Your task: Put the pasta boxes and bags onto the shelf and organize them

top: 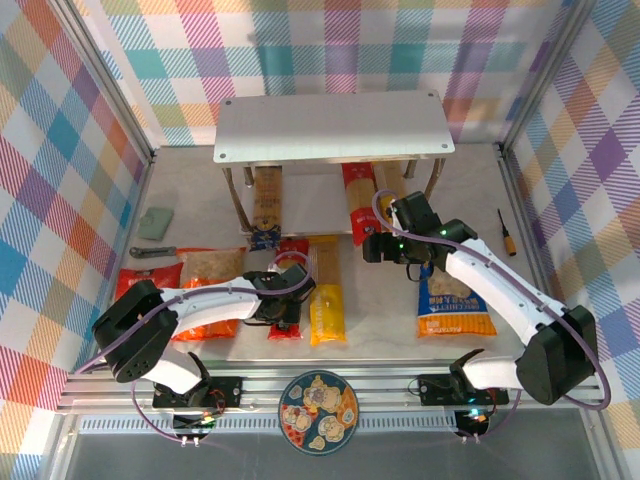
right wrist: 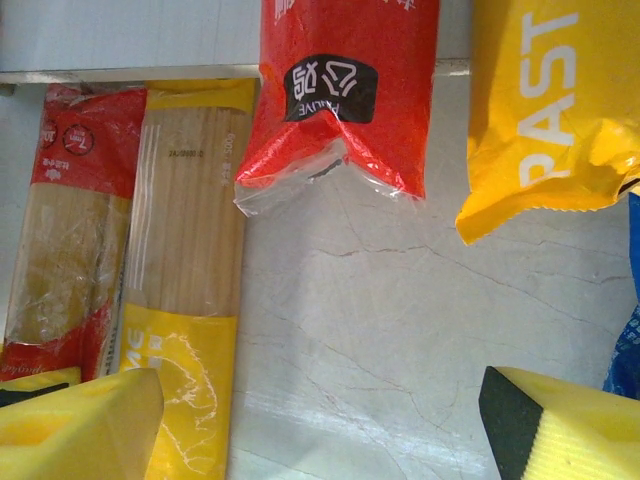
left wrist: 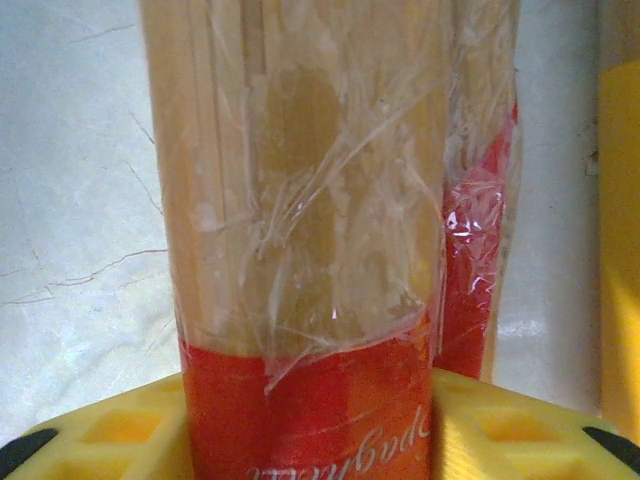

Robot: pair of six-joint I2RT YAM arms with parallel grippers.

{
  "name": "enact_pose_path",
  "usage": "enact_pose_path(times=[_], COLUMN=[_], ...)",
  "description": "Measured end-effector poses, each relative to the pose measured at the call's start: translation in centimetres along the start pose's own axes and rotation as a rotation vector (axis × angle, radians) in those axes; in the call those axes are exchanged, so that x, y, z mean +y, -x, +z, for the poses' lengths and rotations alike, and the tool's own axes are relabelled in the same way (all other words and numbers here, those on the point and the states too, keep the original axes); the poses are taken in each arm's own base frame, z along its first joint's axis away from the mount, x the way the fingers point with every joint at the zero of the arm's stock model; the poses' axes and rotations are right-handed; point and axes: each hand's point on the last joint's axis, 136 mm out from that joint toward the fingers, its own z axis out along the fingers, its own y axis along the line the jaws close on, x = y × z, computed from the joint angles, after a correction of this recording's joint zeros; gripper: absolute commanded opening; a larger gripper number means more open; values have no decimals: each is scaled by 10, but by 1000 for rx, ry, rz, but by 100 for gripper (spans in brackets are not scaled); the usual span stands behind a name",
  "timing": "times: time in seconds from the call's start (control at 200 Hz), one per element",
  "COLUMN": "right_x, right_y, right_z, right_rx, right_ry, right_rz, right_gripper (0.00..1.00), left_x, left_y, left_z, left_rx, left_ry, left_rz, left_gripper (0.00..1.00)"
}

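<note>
one red pack (left wrist: 310, 400) lies between left gripper (left wrist: 310, 455) fingers (left wrist: 100, 435).

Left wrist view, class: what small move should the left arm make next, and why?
Probably close the left gripper's jaws on the red spaghetti pack: it sits squarely between the yellow fingers, lying on the table, not yet on the shelf.

Pasta boxes (top: 327, 305) lie before the shelf (top: 330, 125), bags (top: 210, 266) flanking them.

Pale marbled table (top: 480, 190), grey-topped shelf (top: 330, 125) standing on it, yellow spaghetti pack (top: 327, 310) and pasta bag (top: 455, 318) lying flat
</note>
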Motion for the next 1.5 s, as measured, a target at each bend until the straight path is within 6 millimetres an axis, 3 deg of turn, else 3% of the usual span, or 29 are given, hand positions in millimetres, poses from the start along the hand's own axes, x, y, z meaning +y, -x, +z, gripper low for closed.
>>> enact_pose_path(times=[0.065, 0.13, 0.215, 0.265, 0.53, 0.715, 1.255, 1.385, 1.5], right_x=[0, 0, 0, 0, 0, 0, 4, 6, 8], right_y=[0, 1, 1, 1, 1, 1, -1, -2, -3], right_z=[-1, -2, -2, -2, -2, -2, -2, -2, -2], right_rx=[-4, -6, -7, -7, -7, -7, -4, -3, 0], right_ry=[0, 0, 1, 1, 0, 0, 7, 9, 13], right_rz=[0, 0, 0, 0, 0, 0, -5, -9, -16], right_gripper=[84, 84, 84, 84, 84, 84, 84, 84, 84], left_x=[0, 0, -1, -3, -9, -6, 6, 4, 0], left_y=[0, 1, 3, 7, 14, 6, -23, -20, -6], left_z=[0, -1, -6, -12, -21, -30, -102, -119, -135], left_rx=[0, 1, -2, -13, -45, -14, 38, 20, -28], left_ry=[0, 0, 0, -13, -48, -65, -248, -293, -336], left_rz=[0, 2, 12, 11, 35, 57, 60, 56, 36], left_gripper=[44, 34, 8, 0, 0, 0, 0, 0, 0])
